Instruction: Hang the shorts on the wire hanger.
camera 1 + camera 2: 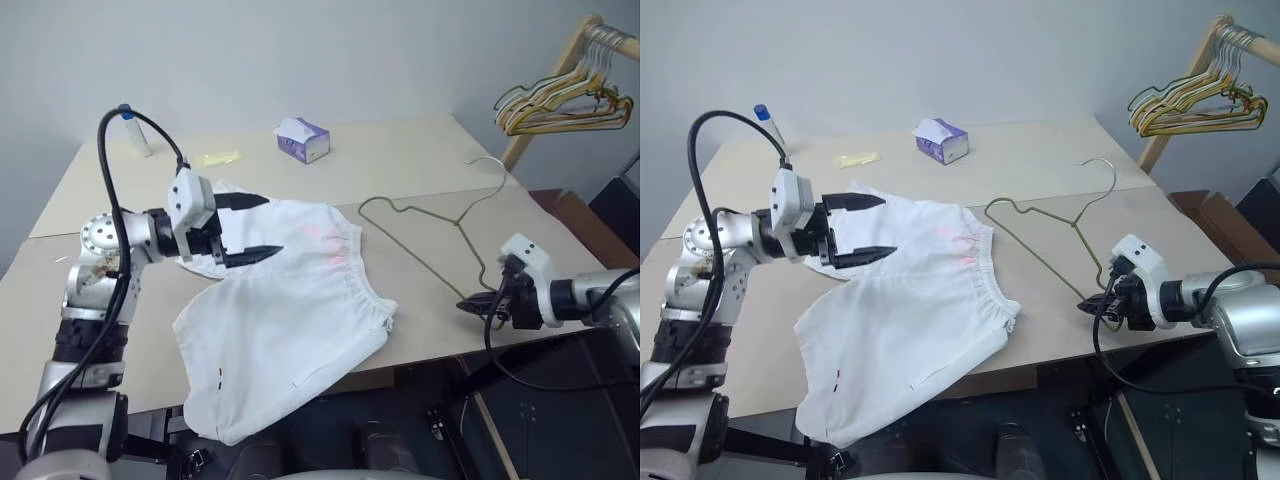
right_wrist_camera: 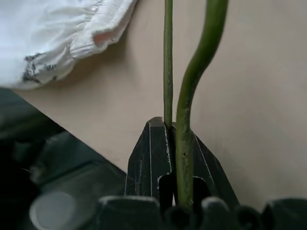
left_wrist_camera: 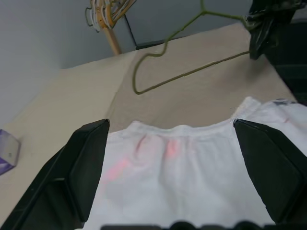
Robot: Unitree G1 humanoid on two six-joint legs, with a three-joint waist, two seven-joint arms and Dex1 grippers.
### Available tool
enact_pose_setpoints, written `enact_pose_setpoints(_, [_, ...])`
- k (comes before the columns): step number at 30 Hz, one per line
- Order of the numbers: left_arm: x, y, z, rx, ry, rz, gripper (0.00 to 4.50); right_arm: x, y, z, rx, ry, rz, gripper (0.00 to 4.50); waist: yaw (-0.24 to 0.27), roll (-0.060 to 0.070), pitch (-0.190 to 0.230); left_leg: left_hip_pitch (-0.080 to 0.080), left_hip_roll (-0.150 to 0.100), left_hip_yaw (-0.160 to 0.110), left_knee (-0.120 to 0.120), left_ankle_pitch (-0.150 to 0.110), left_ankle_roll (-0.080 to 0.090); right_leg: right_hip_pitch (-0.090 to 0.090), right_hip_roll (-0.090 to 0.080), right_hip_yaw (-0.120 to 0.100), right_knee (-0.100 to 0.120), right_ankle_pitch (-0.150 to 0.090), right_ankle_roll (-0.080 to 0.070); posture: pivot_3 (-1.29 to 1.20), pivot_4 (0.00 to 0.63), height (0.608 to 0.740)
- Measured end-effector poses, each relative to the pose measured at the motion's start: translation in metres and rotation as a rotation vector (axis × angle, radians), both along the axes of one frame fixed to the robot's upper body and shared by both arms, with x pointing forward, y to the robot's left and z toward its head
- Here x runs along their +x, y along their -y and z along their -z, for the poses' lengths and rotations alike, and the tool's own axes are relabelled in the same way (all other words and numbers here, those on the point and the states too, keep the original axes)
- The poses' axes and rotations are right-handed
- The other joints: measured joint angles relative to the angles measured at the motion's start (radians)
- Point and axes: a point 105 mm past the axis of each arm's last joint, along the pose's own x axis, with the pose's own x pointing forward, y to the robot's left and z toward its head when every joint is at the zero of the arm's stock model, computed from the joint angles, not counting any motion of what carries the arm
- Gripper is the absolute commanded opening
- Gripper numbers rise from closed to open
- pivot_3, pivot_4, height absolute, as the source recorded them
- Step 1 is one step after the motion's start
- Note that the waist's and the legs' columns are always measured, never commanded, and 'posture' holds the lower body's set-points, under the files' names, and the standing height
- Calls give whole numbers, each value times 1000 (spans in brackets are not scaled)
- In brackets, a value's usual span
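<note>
Fingers of my right [image 1: 472, 304] pinch the hanger [image 1: 430, 232] at its corner to anchor it on the worktop [image 1: 420, 160], while my left fingers [image 1: 255, 251] spread empty just above the shorts [image 1: 290, 320], beside the hanger, ready to regrasp.

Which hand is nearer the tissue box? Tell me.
Left. The left hand hovers open over the shorts, just in front of the tissue box. The right hand sits at the table's near edge, shut on the wire hanger.

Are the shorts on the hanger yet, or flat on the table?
Not yet hung. The shorts lie spread on the table, beside the wire hanger.
</note>
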Motion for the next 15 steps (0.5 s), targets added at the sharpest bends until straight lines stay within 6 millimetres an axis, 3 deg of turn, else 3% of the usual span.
enact_pose_setpoints(9, [-21,8,-2,-65,-75,-45,4483,6,0,46,97,-213,117,0,17,0,0,0,-1,-1,0,-1,1,1,0,0,-2,0,0,78,34,740])
enact_pose_setpoints(15, [-36,8,9,-56,-98,-65,4483,13,-5,47,115,-202,78,0,32,0,0,0,-1,-1,-1,-1,1,1,0,0,-2,0,0,114,31,740])
